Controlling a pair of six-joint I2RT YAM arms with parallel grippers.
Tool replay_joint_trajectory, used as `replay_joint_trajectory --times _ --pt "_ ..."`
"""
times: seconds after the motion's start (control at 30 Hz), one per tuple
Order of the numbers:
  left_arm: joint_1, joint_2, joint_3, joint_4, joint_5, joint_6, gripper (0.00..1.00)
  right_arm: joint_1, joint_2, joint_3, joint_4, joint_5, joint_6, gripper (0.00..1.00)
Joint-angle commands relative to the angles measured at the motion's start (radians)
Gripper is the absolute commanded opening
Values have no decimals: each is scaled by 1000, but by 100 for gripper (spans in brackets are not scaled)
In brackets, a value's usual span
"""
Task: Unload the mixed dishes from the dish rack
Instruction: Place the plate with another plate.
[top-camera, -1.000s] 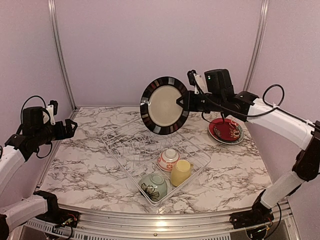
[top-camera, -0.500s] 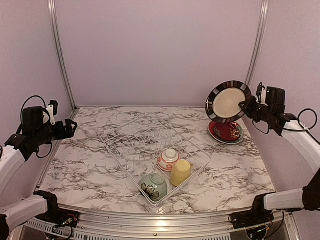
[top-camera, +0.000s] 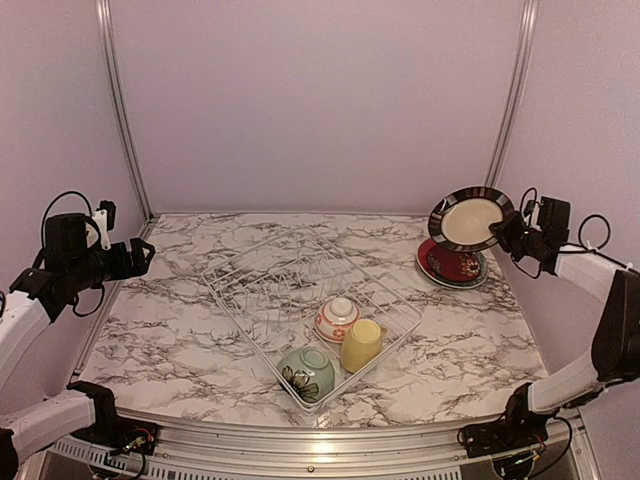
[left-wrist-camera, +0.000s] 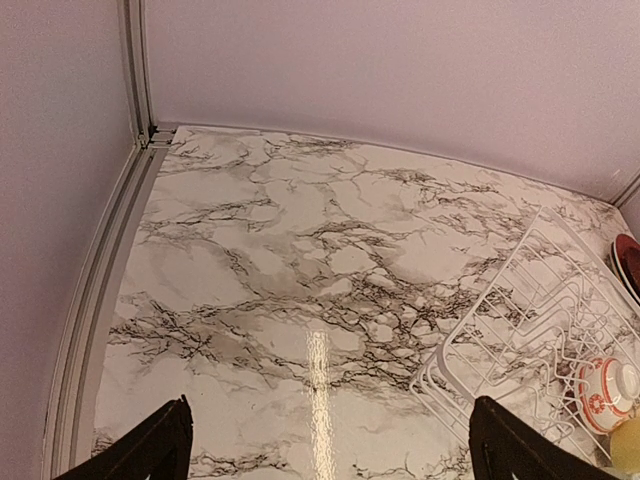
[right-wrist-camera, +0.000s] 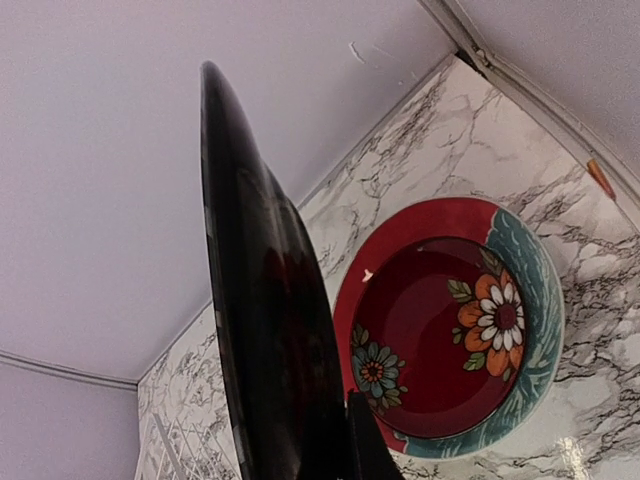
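Observation:
My right gripper (top-camera: 503, 232) is shut on a black-rimmed plate (top-camera: 468, 219) and holds it tilted in the air above the red-and-teal plate (top-camera: 453, 264) at the back right. In the right wrist view the held plate (right-wrist-camera: 270, 320) shows edge-on, black, with one finger (right-wrist-camera: 368, 445) against it, and the red-and-teal plate (right-wrist-camera: 450, 345) lies below. The white wire dish rack (top-camera: 305, 300) holds a small red-patterned white bowl (top-camera: 337, 319), a yellow cup (top-camera: 361, 345) and a green flowered bowl (top-camera: 306, 372). My left gripper (left-wrist-camera: 330, 450) is open and empty, over bare marble left of the rack (left-wrist-camera: 545, 330).
The marble table (top-camera: 160, 330) is walled by lilac panels with metal rails (top-camera: 120, 110) at the back corners. The rack's far half has only upright tines. The held plate is close to the right wall.
My right arm has swung the black-rimmed plate from above the rack's far end to the right, and it is now lower and tilted over the red-and-teal plate. The left arm has not moved.

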Motion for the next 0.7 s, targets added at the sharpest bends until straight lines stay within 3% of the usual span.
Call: replay_joint_trajectory --times 0.0,0.33,0.67 --pt "1 -12 4 -12 -1 10 99 -50 68 9 307 -170 132 0" --pt "0 -11 4 -12 -6 10 99 -83 274 -28 524 -294 216 0" --pt "0 -4 5 -13 -6 13 99 -99 344 -56 569 -323 225 0"
